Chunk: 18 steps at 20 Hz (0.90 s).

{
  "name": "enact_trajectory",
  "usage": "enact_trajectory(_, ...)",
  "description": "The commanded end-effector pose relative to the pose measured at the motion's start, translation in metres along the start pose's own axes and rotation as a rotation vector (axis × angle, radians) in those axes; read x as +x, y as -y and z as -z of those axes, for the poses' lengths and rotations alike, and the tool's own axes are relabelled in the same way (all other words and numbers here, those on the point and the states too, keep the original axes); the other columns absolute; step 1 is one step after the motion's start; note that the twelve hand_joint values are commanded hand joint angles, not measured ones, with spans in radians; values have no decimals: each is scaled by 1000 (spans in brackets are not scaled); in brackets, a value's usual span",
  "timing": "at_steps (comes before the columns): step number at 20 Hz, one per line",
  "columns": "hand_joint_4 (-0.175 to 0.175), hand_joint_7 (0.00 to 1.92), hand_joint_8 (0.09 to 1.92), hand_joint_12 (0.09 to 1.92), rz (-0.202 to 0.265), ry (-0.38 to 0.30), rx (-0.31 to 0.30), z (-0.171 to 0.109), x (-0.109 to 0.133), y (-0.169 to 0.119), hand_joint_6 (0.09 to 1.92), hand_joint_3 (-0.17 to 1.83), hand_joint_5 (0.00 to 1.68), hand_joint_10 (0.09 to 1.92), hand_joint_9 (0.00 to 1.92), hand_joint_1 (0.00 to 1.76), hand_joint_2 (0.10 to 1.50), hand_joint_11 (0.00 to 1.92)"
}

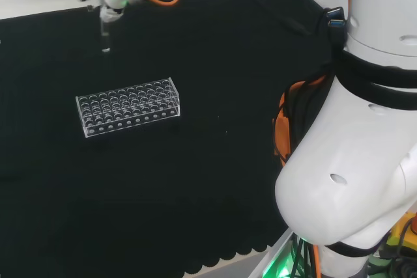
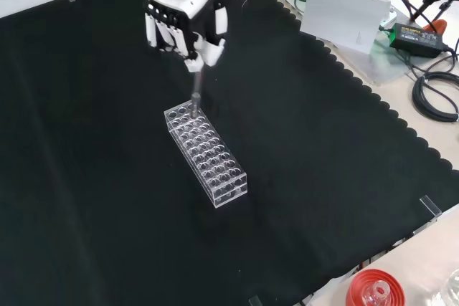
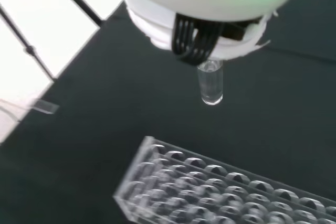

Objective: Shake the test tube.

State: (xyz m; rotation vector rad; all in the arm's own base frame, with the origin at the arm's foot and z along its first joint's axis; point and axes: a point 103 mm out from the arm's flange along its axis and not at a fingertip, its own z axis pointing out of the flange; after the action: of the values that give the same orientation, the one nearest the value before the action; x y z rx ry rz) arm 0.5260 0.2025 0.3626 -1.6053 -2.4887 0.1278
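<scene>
Front view is showing the hand (image 2: 188, 25) with its fingers curled, pinching a test tube (image 2: 195, 94) that is hanging upright under it, above the far end of the clear rack (image 2: 206, 152) — clear of the holes, as the wrist view is suggesting. Shaking well is calling for short side-to-side strokes, with the tube's rounded tip (image 3: 211, 97) staying above the rack and the pinch near the tube's top unchanged. Whether the tube is holding liquid, I cannot tell. The black cloth (image 1: 215, 180) is lying flat, its scalloped edge running along the bench — cables (image 2: 434, 94) and a red stand (image 2: 374, 290) are sitting beyond it.
</scene>
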Motion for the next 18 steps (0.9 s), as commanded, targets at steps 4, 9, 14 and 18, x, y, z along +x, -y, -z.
enact_trajectory(4, -175, 1876, 218, 1149, 158, -71, -4, 0, 70, -12, 154, 536, 1496, 228, 1494, 1437, 638, 1018)
enact_trajectory(9, -175, 1876, 217, 1149, 50, 0, 30, -12, 22, -3, 156, 535, 1495, 228, 1494, 1437, 638, 1018)
enact_trajectory(14, -175, 1877, 216, 1149, -151, 95, 65, -17, -61, 14, 158, 535, 1494, 228, 1494, 1437, 639, 1017)
enact_trajectory(18, -175, 1878, 215, 1149, -264, 137, 76, -11, -110, 27, 159, 535, 1493, 228, 1494, 1437, 639, 1017)
